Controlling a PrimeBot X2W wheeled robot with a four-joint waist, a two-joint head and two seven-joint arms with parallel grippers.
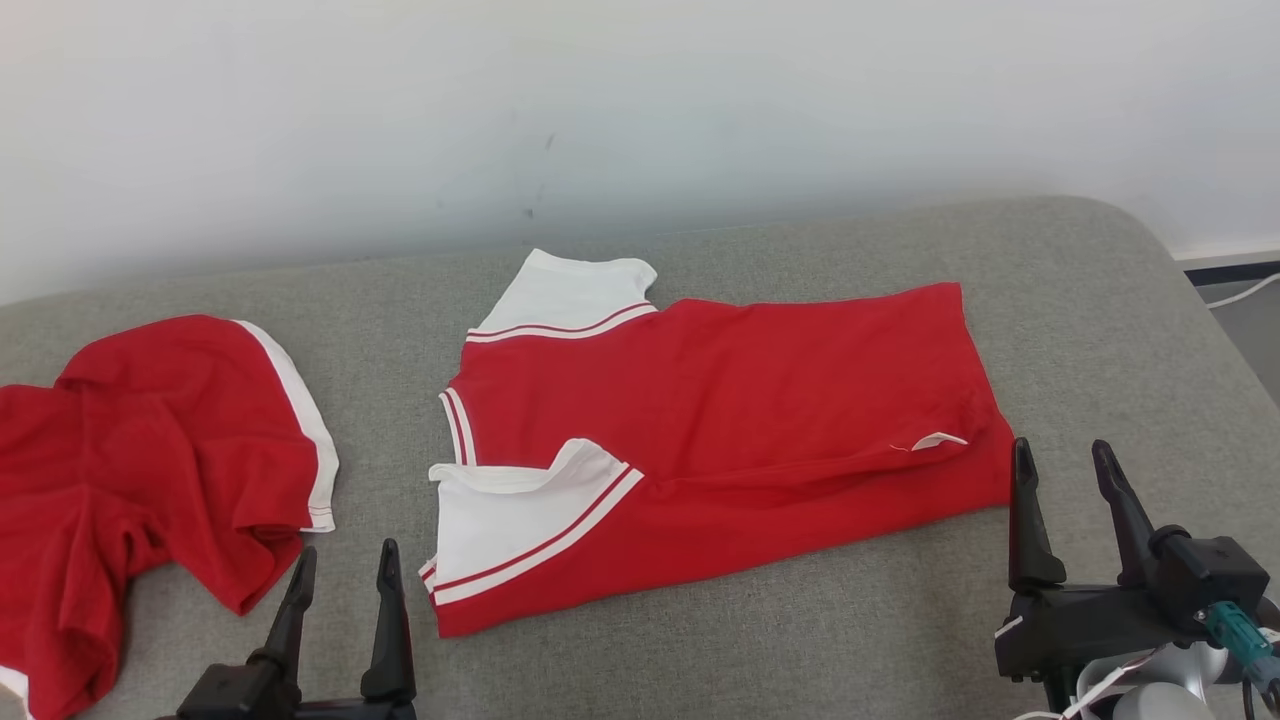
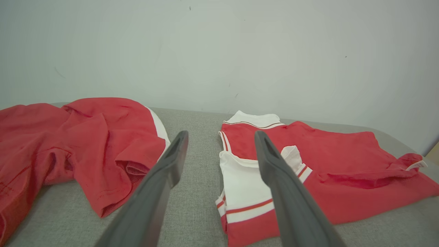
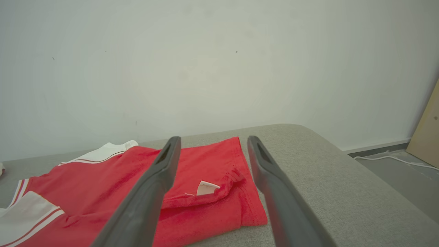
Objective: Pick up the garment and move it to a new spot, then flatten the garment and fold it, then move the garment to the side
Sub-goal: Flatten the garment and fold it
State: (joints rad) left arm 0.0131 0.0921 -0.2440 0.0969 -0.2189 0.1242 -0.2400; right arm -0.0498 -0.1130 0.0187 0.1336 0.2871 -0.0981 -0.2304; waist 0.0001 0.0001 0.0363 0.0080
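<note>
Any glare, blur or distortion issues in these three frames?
Head view: soft even light, no glare, folded shirt sharp, only faint shadows along its edges. Left wrist view: left gripper blurs toward the lens, colours slightly washed, corners dim. Right wrist view: right gripper likewise soft up close, wall darker at the corners.

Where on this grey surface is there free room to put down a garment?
Widest bare patch: right end of the grey surface, past the folded shirt. Also the far strip along the wall. Crowded: the left, where the crumpled garment lies.
</note>
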